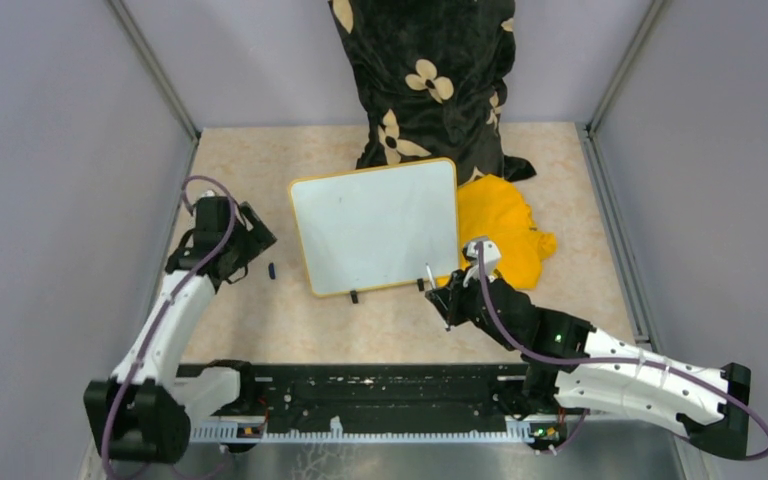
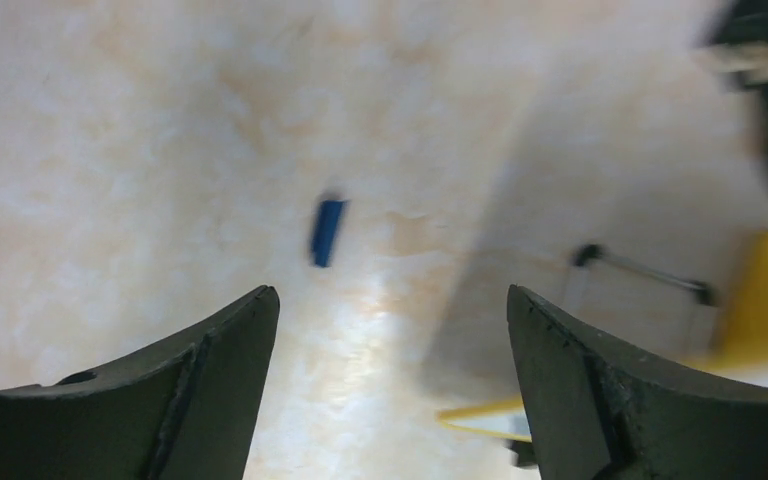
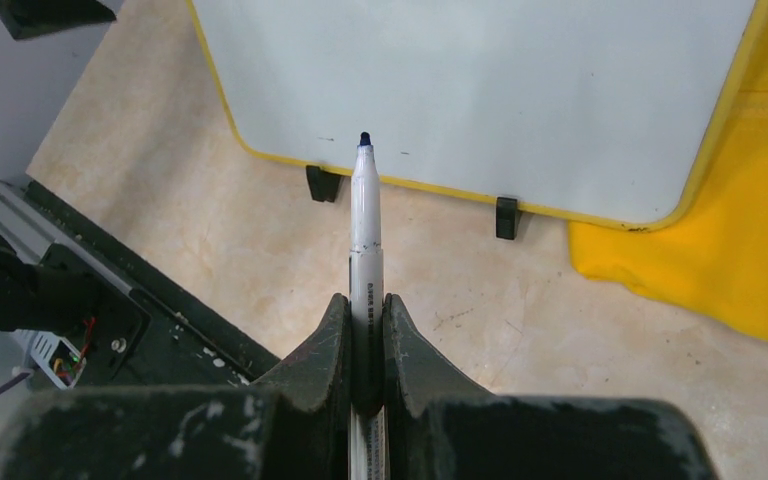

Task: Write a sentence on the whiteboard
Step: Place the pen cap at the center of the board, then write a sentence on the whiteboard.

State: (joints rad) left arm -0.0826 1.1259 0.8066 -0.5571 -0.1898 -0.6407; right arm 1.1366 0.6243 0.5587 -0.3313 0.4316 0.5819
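Note:
The whiteboard (image 1: 375, 225) stands propped at a tilt mid-table, glossy white in a yellow frame, with two black clips (image 3: 323, 184) on its near edge. Its face is plain white and no sentence is in view on it. My right gripper (image 1: 447, 300) is shut on a white marker (image 3: 366, 230). The marker's bare blue tip hovers over the board's (image 3: 480, 90) near edge. My left gripper (image 1: 252, 258) stands open at the left of the board, nothing between its fingers (image 2: 230, 350). A small blue cap (image 2: 327, 232) lies on the table just beyond them, also in the top view (image 1: 272, 270).
A yellow cloth (image 1: 505, 235) lies against the board's right side, partly under it. A black flowered fabric bundle (image 1: 430, 80) stands behind the board. Grey walls close in left, right and back. A black rail (image 1: 360, 400) runs along the near edge.

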